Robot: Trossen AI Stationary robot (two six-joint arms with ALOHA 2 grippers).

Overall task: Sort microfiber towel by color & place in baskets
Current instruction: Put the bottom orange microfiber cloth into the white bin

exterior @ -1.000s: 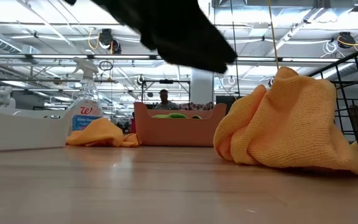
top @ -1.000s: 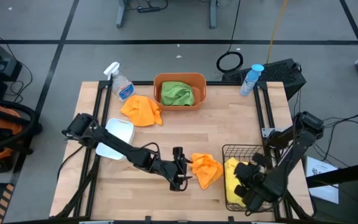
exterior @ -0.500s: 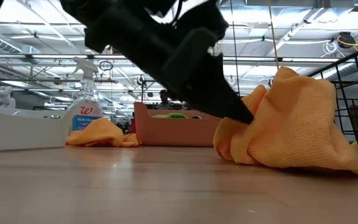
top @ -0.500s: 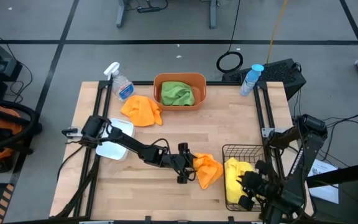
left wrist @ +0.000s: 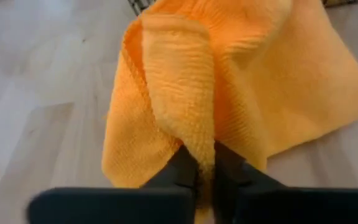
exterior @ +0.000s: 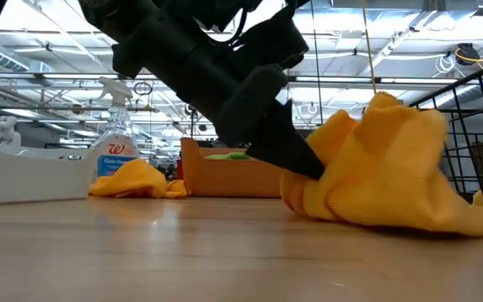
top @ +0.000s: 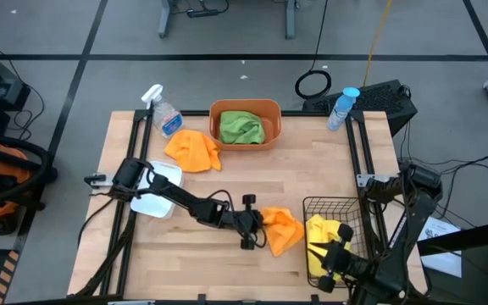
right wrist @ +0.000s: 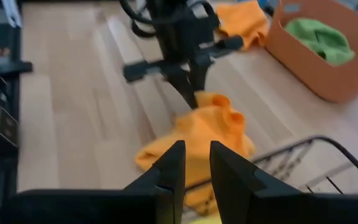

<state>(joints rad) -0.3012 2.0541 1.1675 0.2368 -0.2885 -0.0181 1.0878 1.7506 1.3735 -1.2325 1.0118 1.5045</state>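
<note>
An orange towel (top: 285,230) lies crumpled on the wood table just left of the black wire basket (top: 312,203), which holds a yellow towel (top: 320,233). My left gripper (top: 257,224) reaches in low from the table's left and is shut on this towel. A second orange towel (top: 193,150) lies near the orange tub (top: 244,106), which holds a green towel (top: 241,127). The white bin (top: 163,182) stands at the left under my left arm. My right gripper (top: 327,261) hovers over the basket's near end, fingers a little apart and empty. My left gripper pinches a raised fold of the orange towel (left wrist: 197,134) between its two fingers (left wrist: 182,171), at the towel's left side. The fingers slant down from the table's left (exterior: 304,164). The rest of the towel lies bunched on the table.
Two bottles stand at the far edge, one at the left (top: 163,110) and one at the right (top: 343,108). Bare wood lies between the tub and the held towel. A moment ago a person showed in the room beyond the table (exterior: 221,132).
My left gripper has gone toward the table's right edge and down, into the orange towel's left side, and has taken hold of a fold; the towel's left part has bunched and shifted a little. My right gripper has risen and turned, and is still over the basket.
</note>
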